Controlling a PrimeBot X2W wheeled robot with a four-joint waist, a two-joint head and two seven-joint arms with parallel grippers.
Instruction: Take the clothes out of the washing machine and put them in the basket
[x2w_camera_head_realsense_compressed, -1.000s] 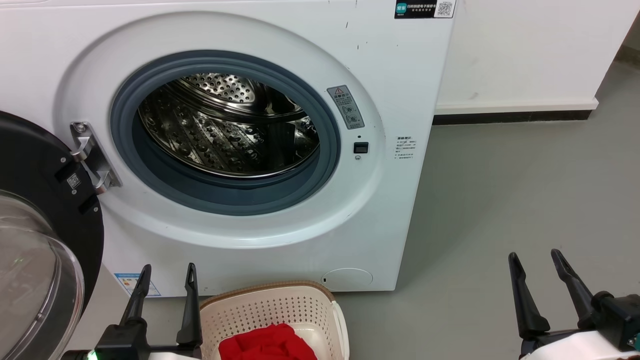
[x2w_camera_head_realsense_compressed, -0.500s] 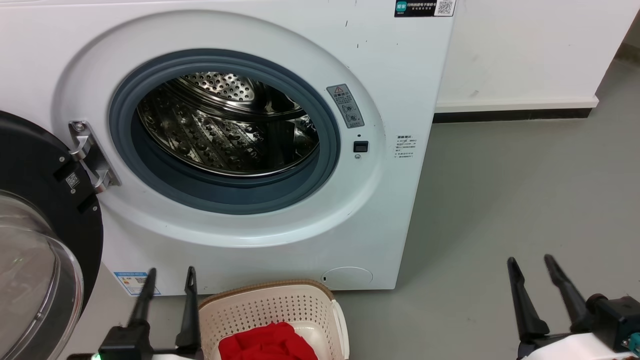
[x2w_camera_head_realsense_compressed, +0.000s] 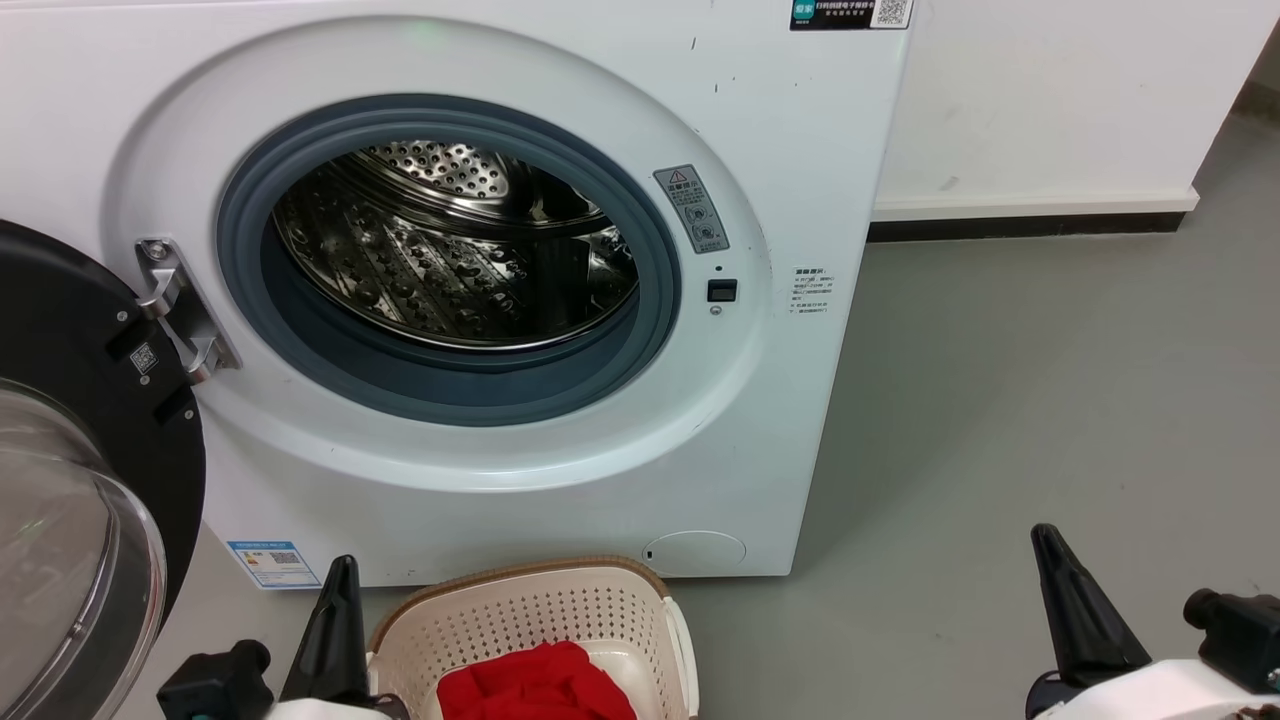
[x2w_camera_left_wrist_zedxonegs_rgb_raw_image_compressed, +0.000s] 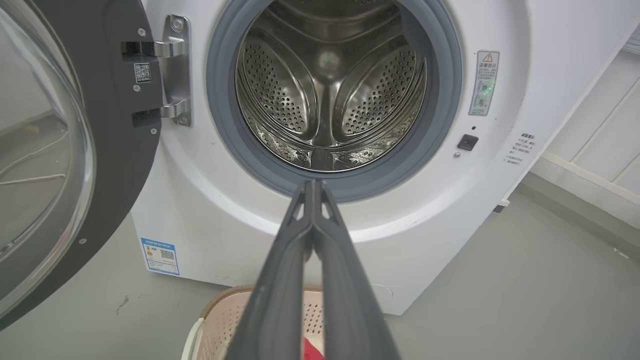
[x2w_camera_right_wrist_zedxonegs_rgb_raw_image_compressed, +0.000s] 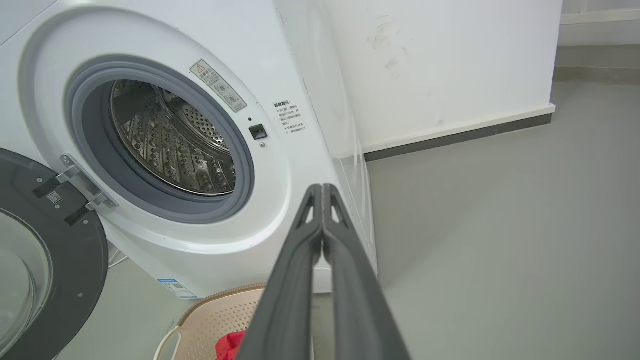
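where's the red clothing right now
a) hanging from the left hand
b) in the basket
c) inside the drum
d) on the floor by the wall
b: the red clothes lie inside the basket, which stands on the floor in front of the washing machine, and the drum shows bare perforated steel.

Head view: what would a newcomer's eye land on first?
The washing machine dominates the upper left, its shiny perforated drum ringed in grey and its black-framed glass door swung open at the left edge. Next, the bright red clothes in the cream basket on the floor at bottom centre. The left end effector and right end effector sit shut at the lower corners.
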